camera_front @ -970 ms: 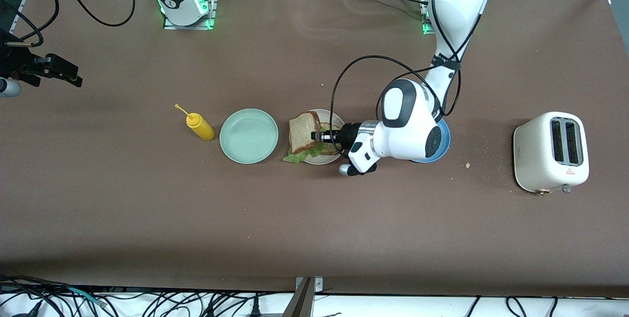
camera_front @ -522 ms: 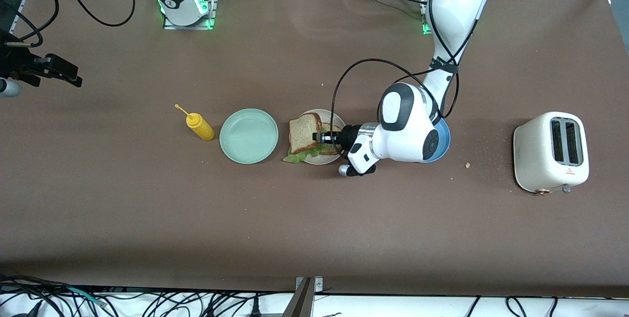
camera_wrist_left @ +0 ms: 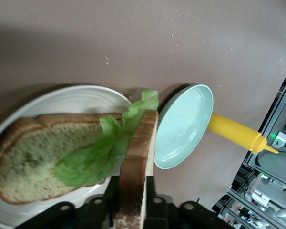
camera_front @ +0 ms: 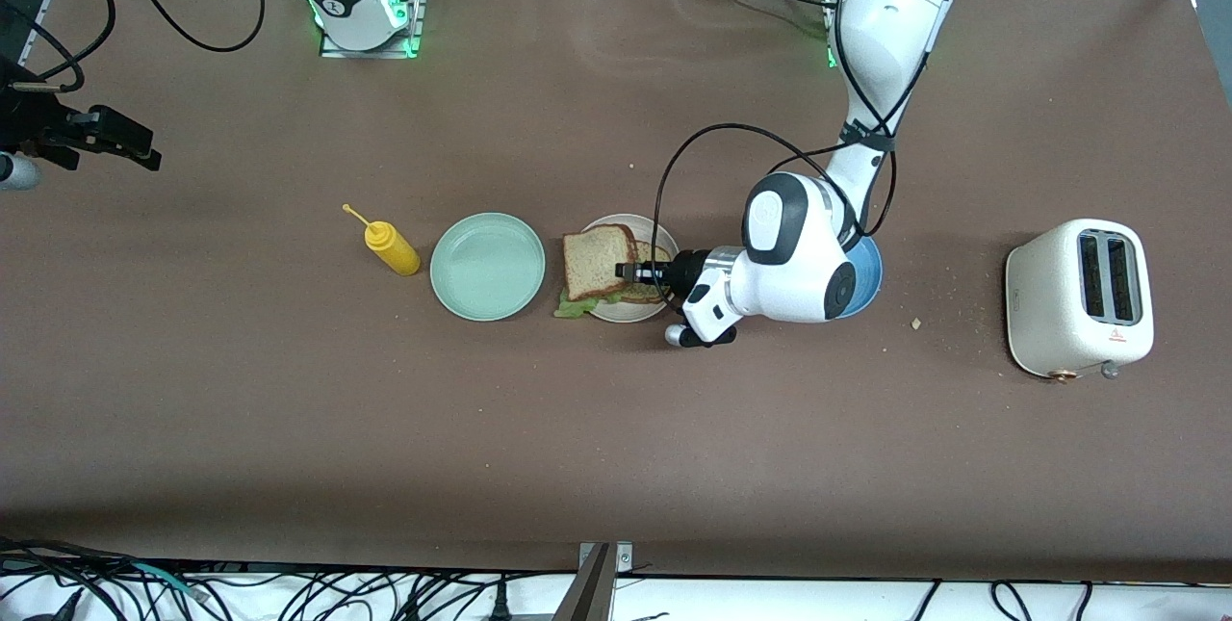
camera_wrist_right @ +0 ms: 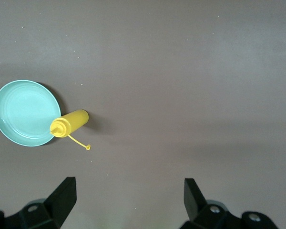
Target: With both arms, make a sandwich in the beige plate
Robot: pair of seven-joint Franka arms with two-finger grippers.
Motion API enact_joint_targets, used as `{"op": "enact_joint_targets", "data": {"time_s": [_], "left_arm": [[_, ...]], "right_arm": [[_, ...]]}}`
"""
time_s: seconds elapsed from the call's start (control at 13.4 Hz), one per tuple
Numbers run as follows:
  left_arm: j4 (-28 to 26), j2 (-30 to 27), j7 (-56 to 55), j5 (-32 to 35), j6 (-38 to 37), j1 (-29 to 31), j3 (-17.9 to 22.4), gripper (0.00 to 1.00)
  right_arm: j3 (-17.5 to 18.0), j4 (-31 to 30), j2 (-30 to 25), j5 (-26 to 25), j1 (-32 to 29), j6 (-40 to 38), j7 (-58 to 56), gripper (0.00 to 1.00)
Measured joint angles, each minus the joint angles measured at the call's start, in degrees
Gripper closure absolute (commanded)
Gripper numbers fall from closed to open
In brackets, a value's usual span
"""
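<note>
Brown matte table (camera_front: 289, 390) with a faintly grainy cover carries everything. Near its middle sits the round shallow beige plate (camera_front: 602, 221) with a raised rim; on it lies a slice of brown toasted bread (camera_wrist_left: 33, 157) with a darker crust, and a ruffled green lettuce leaf (camera_wrist_left: 97, 152) spreads over it, one frill hanging past the rim. The left tool (camera_front: 628, 271) is clamped on a second porous toast slice (camera_front: 595, 260), held tilted on edge over the lettuce. From the plate, at nine o'clock in the front view, a glossy round mint-green plate (camera_front: 487, 266) stands empty, and just beside it a yellow plastic squeeze bottle (camera_front: 392, 247) with a thin nozzle. At three o'clock a blue plate (camera_front: 864, 265) is mostly hidden under the left arm. Toward the left arm's end stands a cream two-slot toaster (camera_front: 1078, 298), crumbs scattered near it. The right tool (camera_wrist_right: 128, 200) waits high over bare table, fingers spread wide
</note>
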Motion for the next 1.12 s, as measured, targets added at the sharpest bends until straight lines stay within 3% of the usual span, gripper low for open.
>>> {"op": "enact_joint_targets", "data": {"time_s": [0.07, 0.82, 1.12], "left_arm": [[-0.1, 0.3, 0.8, 0.0, 0.0, 0.2, 0.3, 0.01], [-0.2, 0.5, 2.1, 0.2, 0.0, 3.7, 1.4, 0.01], [-0.1, 0.3, 2.4, 2.0, -0.1, 5.4, 3.8, 0.01]], "right_arm": [[0.0, 0.0, 0.0, 0.0, 0.0, 0.0, 0.0, 0.0], [0.1, 0.0, 0.0, 0.1, 0.0, -0.5, 0.0, 0.0], [0.1, 0.0, 0.0, 0.1, 0.0, -0.5, 0.0, 0.0]]}}
